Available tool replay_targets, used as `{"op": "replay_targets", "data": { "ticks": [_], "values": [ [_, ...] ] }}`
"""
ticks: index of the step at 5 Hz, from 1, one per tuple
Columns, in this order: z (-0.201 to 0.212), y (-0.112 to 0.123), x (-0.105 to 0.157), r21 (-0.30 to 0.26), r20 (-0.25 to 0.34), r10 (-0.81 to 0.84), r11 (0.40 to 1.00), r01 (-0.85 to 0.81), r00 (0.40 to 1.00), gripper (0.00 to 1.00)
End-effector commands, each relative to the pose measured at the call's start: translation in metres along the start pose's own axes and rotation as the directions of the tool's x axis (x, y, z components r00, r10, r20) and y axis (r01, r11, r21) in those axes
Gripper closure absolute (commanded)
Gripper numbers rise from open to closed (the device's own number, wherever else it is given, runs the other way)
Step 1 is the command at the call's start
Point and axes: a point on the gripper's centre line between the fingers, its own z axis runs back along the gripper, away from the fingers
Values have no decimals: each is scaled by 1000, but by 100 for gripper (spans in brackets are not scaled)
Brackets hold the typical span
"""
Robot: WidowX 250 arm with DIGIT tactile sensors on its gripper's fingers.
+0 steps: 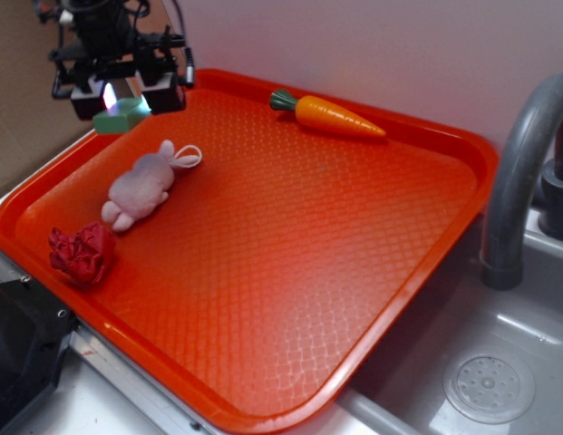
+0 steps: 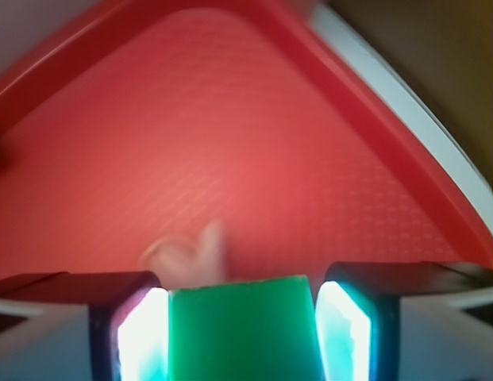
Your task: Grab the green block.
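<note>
The green block (image 1: 121,115) is small, with a mint top and darker green sides. My gripper (image 1: 127,98) is shut on it and holds it over the far left corner of the orange tray (image 1: 290,272). In the wrist view the block (image 2: 242,333) fills the gap between the two lit pads (image 2: 143,337), with the gripper (image 2: 242,305) closed around it. The tray floor (image 2: 230,143) lies below, blurred.
A pink plush bunny (image 1: 145,184) lies just in front of the gripper; its ears show blurred in the wrist view (image 2: 186,254). A red crumpled cloth (image 1: 82,254) lies at the tray's left front. An orange carrot (image 1: 331,115) lies at the back. A grey faucet (image 1: 521,172) and a sink drain (image 1: 488,385) are on the right.
</note>
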Motion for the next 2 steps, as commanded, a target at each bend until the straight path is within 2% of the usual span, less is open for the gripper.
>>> {"op": "replay_targets", "data": {
  "ticks": [1,2],
  "values": [
    [82,-18,-28,-110,133,-268,953,283,954,100],
    [101,-26,-39,-185,186,-344,908,376,921,100]
  ]
}}
